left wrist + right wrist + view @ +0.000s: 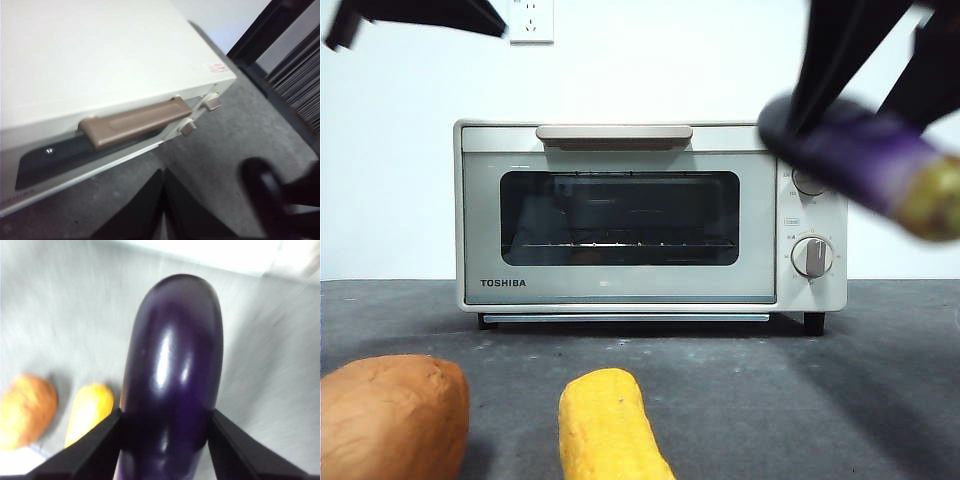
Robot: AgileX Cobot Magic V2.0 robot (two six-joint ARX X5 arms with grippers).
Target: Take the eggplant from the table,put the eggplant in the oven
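- Holding the eggplant between its two jaws, the right gripper is up in the air; the jaws press on both sides of the purple body.
- We see in the front view the eggplant lifted at the right, in front of the knobs of the oven, tilted with the yellowish stem end lower and nearer to the camera.
- The oven door is closed.
- The left gripper is above the table, in front of the oven and near the handle; its jaws are together, with nothing between them.
- The corn and the sweet potato lie on the table, near each other.
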